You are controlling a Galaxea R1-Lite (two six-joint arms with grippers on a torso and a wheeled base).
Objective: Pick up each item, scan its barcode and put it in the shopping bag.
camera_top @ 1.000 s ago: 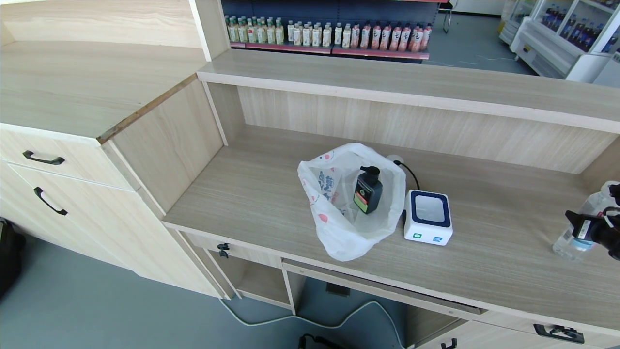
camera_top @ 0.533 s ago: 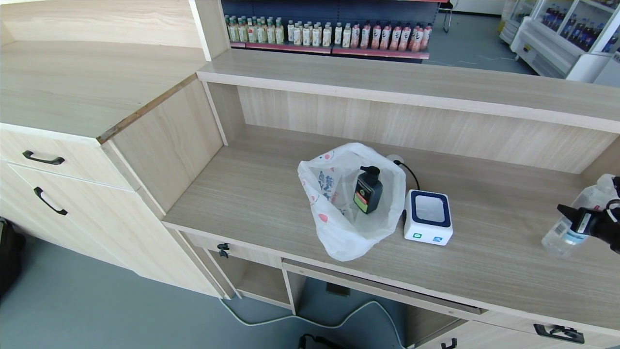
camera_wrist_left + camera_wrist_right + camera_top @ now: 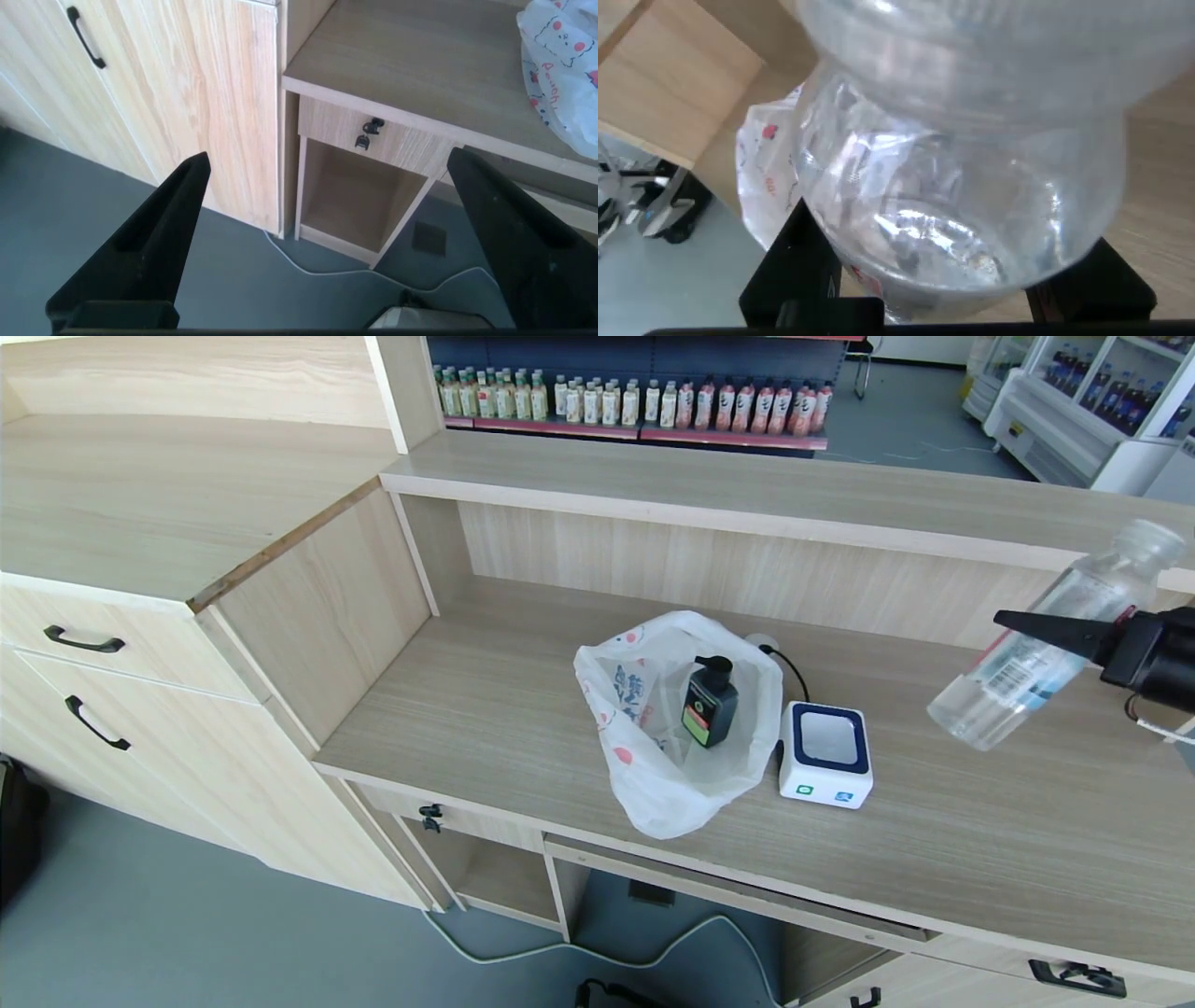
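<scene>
My right gripper is shut on a clear plastic water bottle, held tilted in the air above the counter's right side, cap up and away. In the right wrist view the water bottle sits between the two black fingers. A white shopping bag stands open on the counter, with a dark pump bottle upright inside. Just right of it lies the white barcode scanner. My left gripper hangs open low beside the cabinet, over the floor, with nothing between its fingers.
A raised shelf runs along the back of the counter, with a wall panel below it. Drawers with black handles stand at the left. The scanner's cable runs behind the bag. Bare counter lies right of the scanner.
My right gripper has lifted the water bottle off the counter and carried it up and to the left, tilting it. The bag, pump bottle and scanner have not moved.
</scene>
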